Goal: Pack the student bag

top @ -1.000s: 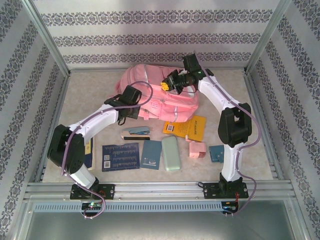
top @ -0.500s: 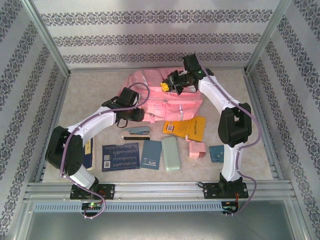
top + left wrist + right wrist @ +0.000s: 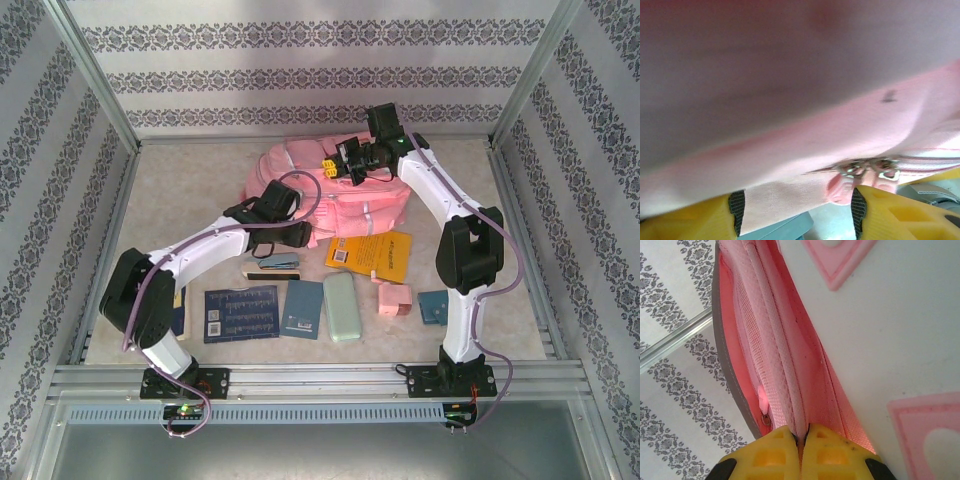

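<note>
The pink student bag [image 3: 305, 190] lies at the back middle of the table. My right gripper [image 3: 332, 168] is over its top and is shut on a pink piped fabric edge [image 3: 790, 390] of the bag, the yellow fingertips [image 3: 780, 450] pressed together around it. My left gripper [image 3: 292, 236] is at the bag's near edge and stands open. In the left wrist view its yellow fingers [image 3: 890, 210] are well apart, with pink bag fabric [image 3: 785, 200] and metal zipper pulls [image 3: 870, 170] lying between and just above them.
In front of the bag lie an orange booklet [image 3: 378, 255], a mint case [image 3: 342, 306], a pink box [image 3: 394, 298], a small teal item [image 3: 433, 306], a blue notebook [image 3: 303, 308], a dark blue card [image 3: 240, 313] and a blue stapler-like item [image 3: 279, 263]. Patterned walls enclose the table.
My left gripper went from shut to open and moved right along the bag's near edge. My right gripper stayed in place, still holding the bag's edge, and the bag's shape shifted.
</note>
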`<state>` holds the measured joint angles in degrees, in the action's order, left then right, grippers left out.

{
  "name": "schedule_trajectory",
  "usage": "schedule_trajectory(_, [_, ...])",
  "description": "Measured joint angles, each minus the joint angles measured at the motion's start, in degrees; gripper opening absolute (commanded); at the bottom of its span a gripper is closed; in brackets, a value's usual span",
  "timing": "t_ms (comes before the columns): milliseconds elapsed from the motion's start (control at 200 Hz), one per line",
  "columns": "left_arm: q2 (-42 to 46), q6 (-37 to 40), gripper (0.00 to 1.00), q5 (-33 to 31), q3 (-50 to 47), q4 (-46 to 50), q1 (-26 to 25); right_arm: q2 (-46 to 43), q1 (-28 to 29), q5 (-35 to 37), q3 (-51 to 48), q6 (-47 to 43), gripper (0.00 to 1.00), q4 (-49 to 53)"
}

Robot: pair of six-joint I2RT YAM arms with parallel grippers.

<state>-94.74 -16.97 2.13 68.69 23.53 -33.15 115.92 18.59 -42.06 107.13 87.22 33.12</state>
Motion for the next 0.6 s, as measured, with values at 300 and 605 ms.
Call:
schedule_trajectory(300, [-4.2,-0.4,0.52,-8.1,2.6,2.5,-3.6,0.0,1.0,0.5,-0.1,3.2,0.00,-2.1])
schedule_trajectory(605, [-5.0,0.2,0.29,-13.7,5.0,5.2,-3.6,0.0,1.6,0.5,-0.2,4.4,0.00,-4.0])
